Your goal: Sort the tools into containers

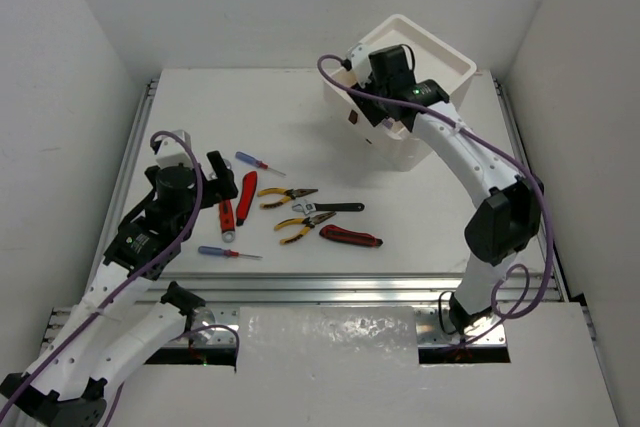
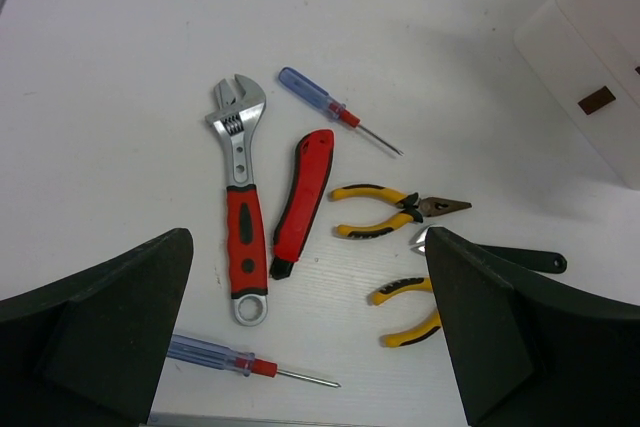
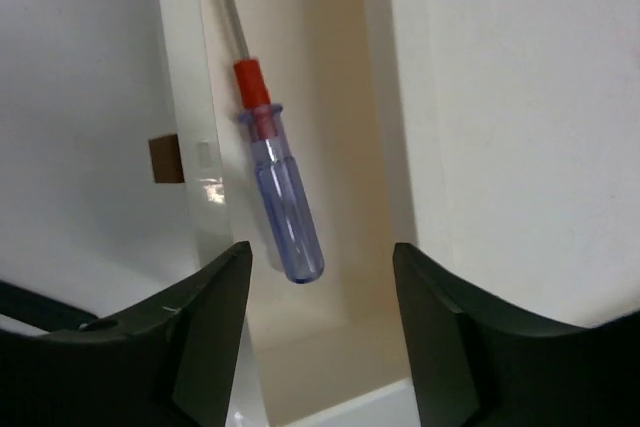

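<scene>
Hanging released over the white plastic drawer unit (image 1: 447, 52), the right pincer (image 3: 320, 257) has a clear-blue-handled screwdriver (image 3: 283, 209) falling free just beyond it, shaft pointing away.

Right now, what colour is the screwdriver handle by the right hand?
The handle is translucent blue; best in right wrist view.

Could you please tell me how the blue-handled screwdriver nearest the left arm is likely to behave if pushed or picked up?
The clear blue plastic-handled screwdriver has a round handle, so a sideways push would probably roll it. It looks slim beside the red-handled adjustable wrench, so it is likely light. The glossy handle might slip in a loose grip.
</scene>
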### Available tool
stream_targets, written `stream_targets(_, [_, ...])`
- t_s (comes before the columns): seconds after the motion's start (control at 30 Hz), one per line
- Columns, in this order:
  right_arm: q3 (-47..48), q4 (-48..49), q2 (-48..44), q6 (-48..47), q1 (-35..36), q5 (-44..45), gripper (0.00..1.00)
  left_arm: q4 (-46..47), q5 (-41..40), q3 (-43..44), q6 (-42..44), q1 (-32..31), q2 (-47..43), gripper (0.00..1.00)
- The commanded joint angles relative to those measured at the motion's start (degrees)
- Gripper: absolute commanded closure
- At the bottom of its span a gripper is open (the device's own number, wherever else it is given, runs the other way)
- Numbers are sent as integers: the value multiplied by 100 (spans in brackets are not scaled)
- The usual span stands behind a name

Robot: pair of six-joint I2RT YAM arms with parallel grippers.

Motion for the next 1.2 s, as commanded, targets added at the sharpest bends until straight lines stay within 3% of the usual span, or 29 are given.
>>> stream_targets(0.0, [278, 37, -264, 115, 30, -264, 37, 293, 71, 35, 80, 59, -31, 0])
stream_targets(0.1, [295, 29, -458, 327, 196, -564, 27, 302, 97, 26, 89, 59, -5, 0])
stream_targets(0.27, [349, 326, -468, 582, 776, -994, 26, 214, -157, 61, 10, 68, -75, 0])
stream_targets(0.4, [-64, 1090, -179, 942, 1198, -1477, 26, 187, -325, 61, -43, 120, -224, 0])
stream_targets(0.5, [154, 1224, 550, 969, 1295, -2424, 30, 196, -307, 61, -34, 120, -207, 0])
stream_targets(0.77, [2165, 741, 2966, 688, 1436, -3034, 38, 231, -228, 53, -8, 156, -128, 0])
stream_targets(1.17, [2255, 1118, 3962, 635, 1515, -3184, 40, 301, 36, 44, 71, 200, 56, 0])
